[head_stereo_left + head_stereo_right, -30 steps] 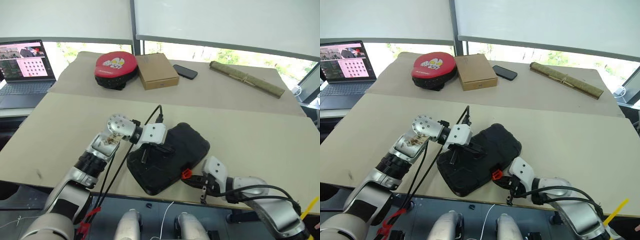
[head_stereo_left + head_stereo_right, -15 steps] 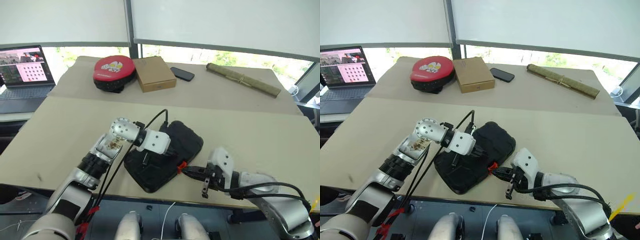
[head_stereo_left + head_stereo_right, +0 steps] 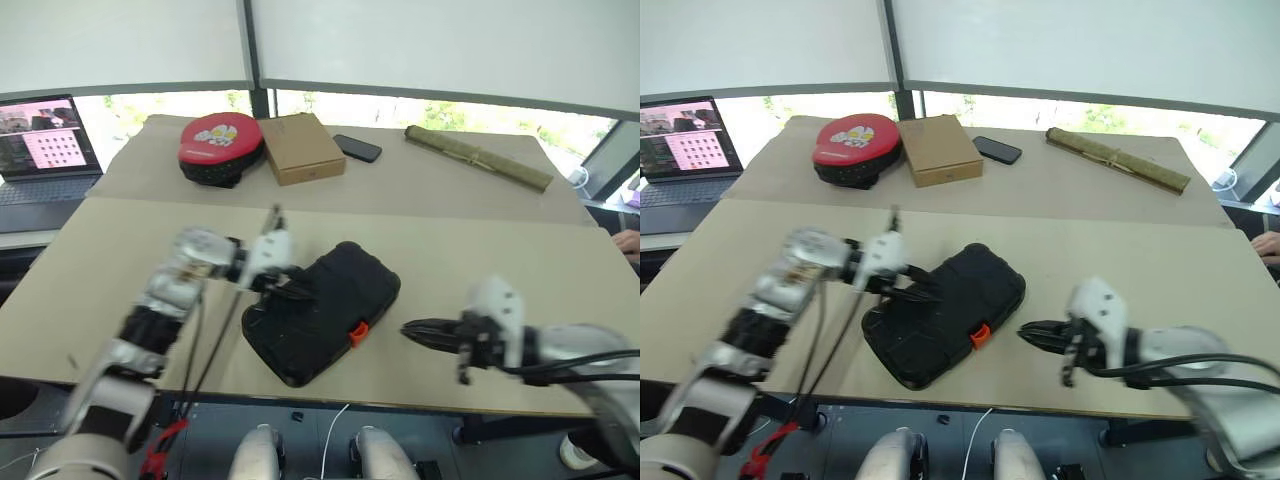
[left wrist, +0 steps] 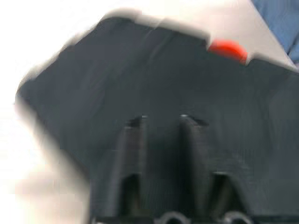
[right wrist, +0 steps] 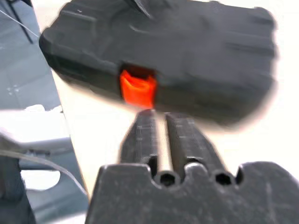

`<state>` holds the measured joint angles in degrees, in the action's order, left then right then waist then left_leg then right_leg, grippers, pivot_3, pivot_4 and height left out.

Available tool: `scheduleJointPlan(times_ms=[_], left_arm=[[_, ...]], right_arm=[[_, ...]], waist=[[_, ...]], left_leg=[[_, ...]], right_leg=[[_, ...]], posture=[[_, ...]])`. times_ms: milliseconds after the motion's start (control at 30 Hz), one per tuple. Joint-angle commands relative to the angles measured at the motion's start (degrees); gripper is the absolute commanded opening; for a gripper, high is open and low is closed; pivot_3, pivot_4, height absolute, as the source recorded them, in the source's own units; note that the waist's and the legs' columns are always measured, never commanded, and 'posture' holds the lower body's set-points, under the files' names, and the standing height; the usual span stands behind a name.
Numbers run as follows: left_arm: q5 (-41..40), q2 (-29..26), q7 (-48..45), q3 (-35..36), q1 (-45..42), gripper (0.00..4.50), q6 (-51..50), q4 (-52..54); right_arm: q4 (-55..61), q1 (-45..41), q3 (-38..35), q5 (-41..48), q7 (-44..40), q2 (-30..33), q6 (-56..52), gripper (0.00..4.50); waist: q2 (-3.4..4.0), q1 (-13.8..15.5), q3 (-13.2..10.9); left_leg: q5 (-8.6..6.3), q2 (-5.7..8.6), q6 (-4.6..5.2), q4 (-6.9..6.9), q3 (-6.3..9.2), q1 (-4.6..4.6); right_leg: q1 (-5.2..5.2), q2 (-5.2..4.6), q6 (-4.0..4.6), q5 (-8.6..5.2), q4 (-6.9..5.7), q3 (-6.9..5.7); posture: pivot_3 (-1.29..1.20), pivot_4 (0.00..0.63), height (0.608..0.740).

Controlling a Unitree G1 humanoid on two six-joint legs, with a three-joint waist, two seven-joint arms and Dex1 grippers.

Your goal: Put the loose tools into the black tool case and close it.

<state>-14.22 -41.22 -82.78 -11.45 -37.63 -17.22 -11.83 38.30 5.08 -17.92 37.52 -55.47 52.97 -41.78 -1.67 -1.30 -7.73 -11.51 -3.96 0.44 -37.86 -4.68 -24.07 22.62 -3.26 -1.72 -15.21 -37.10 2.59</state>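
Note:
The black tool case (image 3: 325, 305) lies shut on the tan table, near the front edge, with its orange latch (image 3: 355, 334) facing my right arm. The loose tools are out of view. My left gripper (image 3: 295, 290) hovers over the case's left part, pointing across the lid. In the left wrist view its fingers (image 4: 135, 140) stand apart with nothing between them, above the dark lid (image 4: 140, 70). My right gripper (image 3: 410, 330) hangs to the right of the case, clear of it and aimed at the latch (image 5: 137, 88). Its fingers (image 5: 145, 135) show a narrow gap and hold nothing.
At the back stand a round red-and-black pad (image 3: 220, 145), a brown cardboard box (image 3: 302, 147), a phone (image 3: 357, 148) and a rolled mat (image 3: 478, 158). A laptop (image 3: 45, 150) sits at the far left. A person's hand (image 3: 628, 240) shows at the right edge.
My left gripper has slid left across the lid and its fingers have parted. My right gripper has drawn back to the right and upward, away from the latch. The camera has shifted too.

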Motion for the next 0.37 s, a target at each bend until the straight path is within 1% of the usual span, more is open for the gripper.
scheduleJointPlan(times_ms=[33, 100, 133, 167, 233, 300, 367], left_arm=[[-9.35, -8.93, -4.7, 8.17, 2.07, 3.21, -12.88, 6.39], [-11.43, -12.78, -5.77, 10.23, 3.45, 3.94, -16.39, 8.23], [-12.61, -16.1, -6.61, 12.09, 4.88, 4.2, -18.69, 9.4], [-13.48, -18.21, -6.9, 13.28, 5.88, 4.49, -20.37, 10.42], [-16.21, -22.95, -8.78, 17.6, 10.58, 4.5, -22.88, 12.49], [-16.96, -24.01, -8.6, 19.77, 13.9, 4.5, -21.82, 13.95], [-16.48, -23.61, -7.41, 20.32, 16.13, 4.5, -19.36, 14.97]], right_arm=[[-2.4, 2.09, -10.7, 6.58, -8.34, 3.99, -0.79, 2.12], [-3.79, 3.21, -13.61, 8.11, -10.98, 5.45, -1.0, 2.81], [-5.05, 3.37, -15.79, 9.55, -12.47, 6.44, -1.82, 3.14], [-6.11, 3.54, -17.25, 10.47, -13.55, 7.14, -2.25, 3.44], [-8.2, 3.6, -20.02, 12.7, -16.28, 8.55, -3.4, 4.18], [-9.41, 3.53, -20.15, 12.8, -16.95, 9.06, -3.37, 4.18], [-9.8, 3.43, -19.08, 12.34, -16.8, 8.95, -2.76, 4.18]], waist=[[0.0, 0.31, -0.18], [-0.12, 0.51, -0.26], [-0.14, 0.58, -0.27], [-0.17, 0.64, -0.29], [-0.2, 0.73, -0.32], [-0.2, 0.67, -0.33], [-0.21, 0.85, -0.34]], left_leg=[[0.0, 0.0, 0.0, 0.03, -0.01, -0.14], [0.0, 0.01, 0.0, 0.03, -0.01, -0.26], [0.0, 0.03, 0.0, 0.04, -0.03, -0.37], [0.0, 0.05, 0.0, 0.04, -0.04, -0.43], [-0.01, 0.1, -0.01, 0.04, -0.08, -0.49], [-0.01, 0.1, -0.01, 0.04, -0.12, -0.51], [-0.02, 0.07, -0.03, 0.05, -0.12, -0.48]], right_leg=[[0.17, -0.01, 0.01, -0.01, -0.03, 0.0], [0.31, -0.01, 0.01, -0.01, -0.03, -0.01], [0.41, -0.05, 0.0, -0.02, -0.01, 0.0], [0.43, -0.08, -0.02, -0.02, 0.01, 0.0], [0.48, -0.17, -0.08, -0.04, 0.04, 0.0], [0.5, -0.2, -0.1, -0.05, 0.07, 0.0], [0.5, -0.21, -0.08, -0.06, 0.07, -0.04]], posture=[[0.0, 0.15, 0.74], [0.0, 0.15, 0.74], [0.0, 0.15, 0.74], [0.0, 0.15, 0.74], [0.0, 0.15, 0.74], [0.0, 0.15, 0.74], [0.0, 0.15, 0.74]])
